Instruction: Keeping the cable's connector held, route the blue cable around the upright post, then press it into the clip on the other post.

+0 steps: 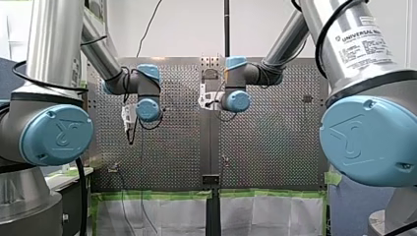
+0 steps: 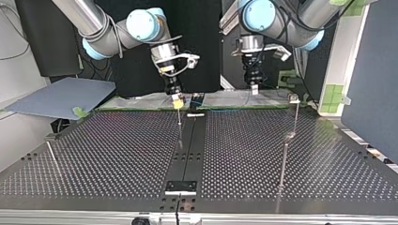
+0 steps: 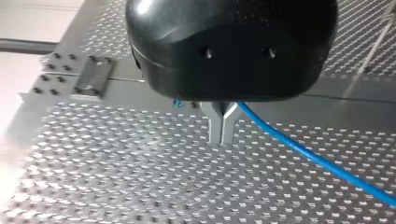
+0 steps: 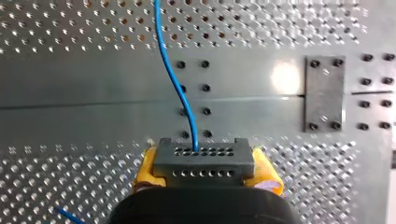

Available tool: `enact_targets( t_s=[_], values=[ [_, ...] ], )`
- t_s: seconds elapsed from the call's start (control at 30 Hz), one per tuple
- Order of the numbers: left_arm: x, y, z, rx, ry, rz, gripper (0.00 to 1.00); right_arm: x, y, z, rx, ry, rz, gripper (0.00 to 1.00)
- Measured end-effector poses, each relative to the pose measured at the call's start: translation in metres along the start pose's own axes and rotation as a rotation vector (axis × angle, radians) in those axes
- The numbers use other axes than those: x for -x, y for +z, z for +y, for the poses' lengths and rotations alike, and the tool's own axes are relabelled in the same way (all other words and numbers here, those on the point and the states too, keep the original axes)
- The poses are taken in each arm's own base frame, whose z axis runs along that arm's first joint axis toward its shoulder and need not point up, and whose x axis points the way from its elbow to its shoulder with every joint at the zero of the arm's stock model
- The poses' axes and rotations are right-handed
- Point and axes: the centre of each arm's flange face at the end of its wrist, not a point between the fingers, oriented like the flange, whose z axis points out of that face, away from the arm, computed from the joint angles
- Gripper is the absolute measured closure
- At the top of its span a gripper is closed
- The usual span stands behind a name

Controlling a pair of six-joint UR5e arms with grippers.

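Note:
In the right wrist view my right gripper has its yellow pads shut on a grey connector with rows of holes. The blue cable leaves the connector and runs ahead over the plate. My left gripper has its metal fingers shut on nothing, and the blue cable runs past beside them. In the top view my right gripper hangs just above a thin upright post near the far middle. My left gripper is at the far edge, left of a post with a clip.
The perforated table has a dark centre strip with a bracket near its front. Another thin post stands at the top view's left. A blue-grey board lies off the table's far left corner.

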Motion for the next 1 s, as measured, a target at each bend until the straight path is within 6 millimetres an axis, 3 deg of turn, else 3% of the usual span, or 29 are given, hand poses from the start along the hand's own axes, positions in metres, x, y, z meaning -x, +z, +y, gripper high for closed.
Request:
enact_targets(
  t_s=[0.33,1.0],
  values=[
    [0.049,0.008,0.005,0.01,-0.05,-0.042,1.0,-0.004,0.02,-0.012,-0.034,-0.005,0.01,1.0],
    [0.165,0.025,0.014,0.026,-0.138,-0.217,1.0,-0.07,0.056,-0.034,-0.095,0.012,0.071,1.0]
  ],
)
